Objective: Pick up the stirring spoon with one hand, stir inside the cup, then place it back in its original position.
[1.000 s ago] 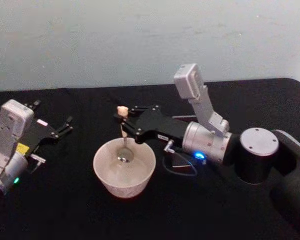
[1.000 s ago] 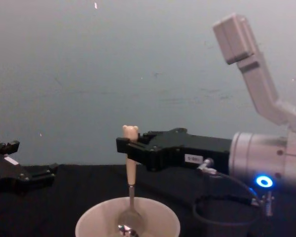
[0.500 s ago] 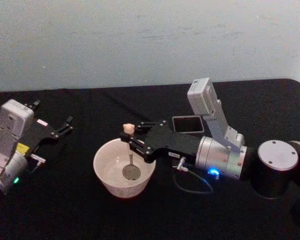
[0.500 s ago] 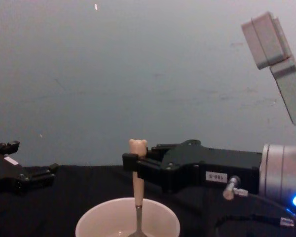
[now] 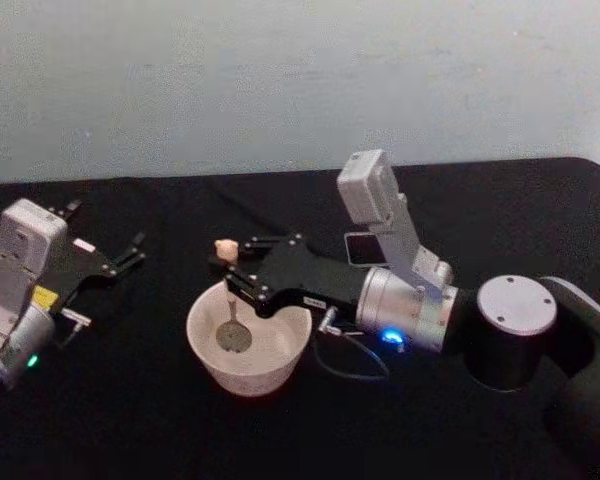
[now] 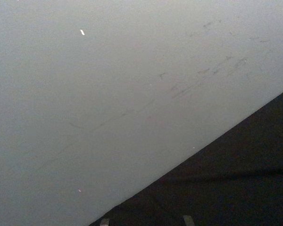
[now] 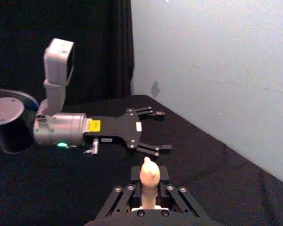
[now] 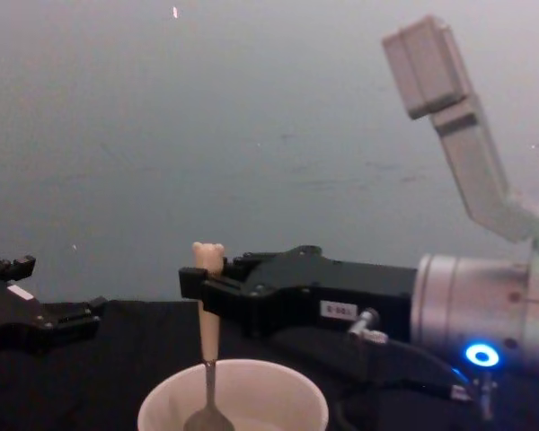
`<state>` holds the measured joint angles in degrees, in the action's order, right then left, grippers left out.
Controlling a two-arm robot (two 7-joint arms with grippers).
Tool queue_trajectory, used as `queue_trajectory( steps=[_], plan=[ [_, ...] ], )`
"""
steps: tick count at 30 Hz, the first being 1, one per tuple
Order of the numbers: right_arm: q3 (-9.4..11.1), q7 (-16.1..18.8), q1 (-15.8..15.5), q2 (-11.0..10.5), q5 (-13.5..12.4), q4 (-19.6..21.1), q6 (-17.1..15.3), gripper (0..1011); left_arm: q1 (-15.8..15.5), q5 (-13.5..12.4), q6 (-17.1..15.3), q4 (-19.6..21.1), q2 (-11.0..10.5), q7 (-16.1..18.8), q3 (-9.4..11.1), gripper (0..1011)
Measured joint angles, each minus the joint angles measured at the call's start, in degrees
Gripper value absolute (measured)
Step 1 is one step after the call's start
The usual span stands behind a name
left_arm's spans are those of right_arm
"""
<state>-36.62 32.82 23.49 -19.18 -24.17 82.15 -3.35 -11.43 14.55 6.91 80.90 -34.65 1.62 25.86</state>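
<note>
Slim cream bear-topped metal stirring spoon (image 5: 229, 308) pinched upright in closed right gripper (image 5: 230, 272), bowl inside wide cream-white round cup (image 5: 245, 378), middle of black desk (image 5: 130, 420). Left gripper (image 5: 105, 228) spread wide, empty, near left edge.

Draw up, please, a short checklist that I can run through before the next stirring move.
1. Grip: right claw shut on the spoon handle, just under the bear head: ok.
2. Spoon attitude: close to upright in the chest view: ok.
3. Spoon's bowl inside the cup, below its rim: ok.
4. Spoon's bowl touching the cup's bottom: cannot tell.
5. Left claw open, off to the left, apart from the cup: ok.
6. Box behind the right arm: partly hidden, so whether it is free: cannot tell.
</note>
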Motion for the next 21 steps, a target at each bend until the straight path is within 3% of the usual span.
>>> queue_trajectory(
  steps=[11, 21],
  plan=[
    [0.7, -1.9, 2.9, 3.3, 1.4, -5.2, 1.0, 214, 0.0, 0.0, 0.0, 0.0, 0.0, 0.0, 0.0, 1001],
    [2.4, -2.2, 3.0, 2.5, 1.8, -6.1, 1.0, 214, 0.0, 0.0, 0.0, 0.0, 0.0, 0.0, 0.0, 1001]
  ],
)
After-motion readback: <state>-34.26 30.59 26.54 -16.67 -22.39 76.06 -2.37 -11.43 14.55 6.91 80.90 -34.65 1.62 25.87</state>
